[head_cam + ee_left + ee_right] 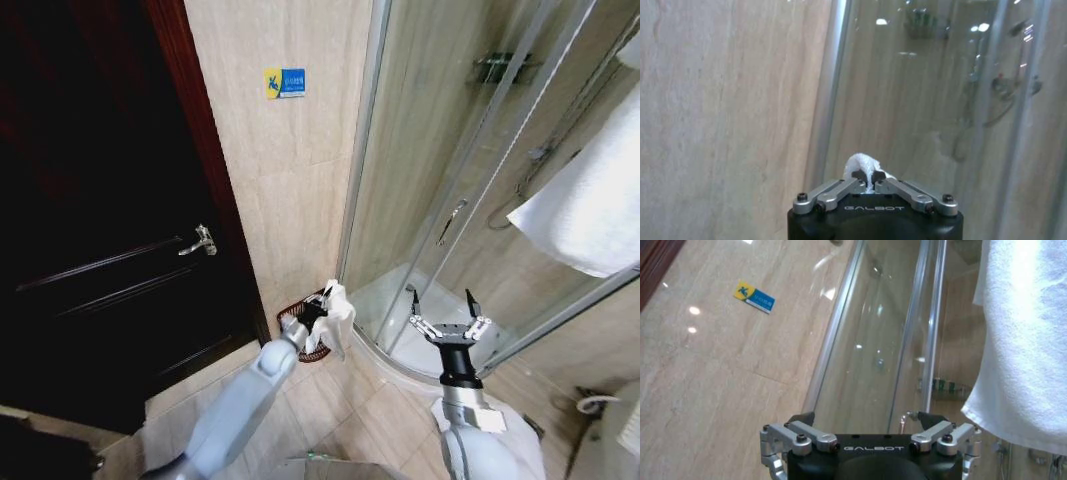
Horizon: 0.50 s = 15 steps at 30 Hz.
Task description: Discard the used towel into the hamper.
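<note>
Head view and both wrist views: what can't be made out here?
- Hamper: head view, mostly hidden behind the left gripper and the towel.
- Towel: left wrist view, just a tuft above the shut fingers.
- Hanging towel: right wrist view, cut off by the edge.
- Sign: wording too small.

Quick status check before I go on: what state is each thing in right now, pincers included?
Left pincer: shut on the used towel, held above the hamper.
Used towel: white, crumpled, dangling from the left pincer, not yet dropped.
Hamper: upright on the floor by the wall.
Right pincer: open, empty, in front of the shower glass.
Door: closed.
Hanging towel: draped, untouched.
</note>
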{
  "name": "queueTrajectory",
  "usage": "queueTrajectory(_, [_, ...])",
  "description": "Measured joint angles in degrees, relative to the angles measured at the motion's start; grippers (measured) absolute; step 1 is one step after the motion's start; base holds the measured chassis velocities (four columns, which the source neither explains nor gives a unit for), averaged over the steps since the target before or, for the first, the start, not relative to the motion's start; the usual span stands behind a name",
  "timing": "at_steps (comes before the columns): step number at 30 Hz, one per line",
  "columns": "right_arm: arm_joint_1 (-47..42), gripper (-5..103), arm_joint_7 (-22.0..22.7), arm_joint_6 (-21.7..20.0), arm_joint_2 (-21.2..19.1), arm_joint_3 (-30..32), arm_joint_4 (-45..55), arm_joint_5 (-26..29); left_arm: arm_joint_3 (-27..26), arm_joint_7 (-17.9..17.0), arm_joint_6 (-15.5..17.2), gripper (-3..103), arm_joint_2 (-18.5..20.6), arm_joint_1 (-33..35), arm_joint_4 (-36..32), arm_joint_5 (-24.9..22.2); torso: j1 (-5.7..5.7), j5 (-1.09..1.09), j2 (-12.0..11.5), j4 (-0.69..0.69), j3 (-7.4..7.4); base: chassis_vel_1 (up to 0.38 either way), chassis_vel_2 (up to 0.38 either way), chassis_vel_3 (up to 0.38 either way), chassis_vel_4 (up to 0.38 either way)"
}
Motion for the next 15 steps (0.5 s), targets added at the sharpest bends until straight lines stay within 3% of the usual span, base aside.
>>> queueTrajectory(6, [0.0, 100, -0.2, -0.9, 0.0, -0.6, 0.2, 0.4, 0.2, -1.5, -2.8, 2, -2.4, -6.9, 9.5, 0.8, 0.0, 0.0, 0.0, -0.01, 0.0, 0.0, 0.0, 0.0, 0.0])
queueTrajectory(15, [3.5, 100, -0.9, -3.7, 0.0, -1.4, -2.6, 0.8, -1.4, -1.8, -4.1, 2, -2.1, -12.3, 16.5, 0.9, 0.0, -0.01, 0.0, 0.02, 0.0, 0.0, 0.0, 0.0, 0.0])
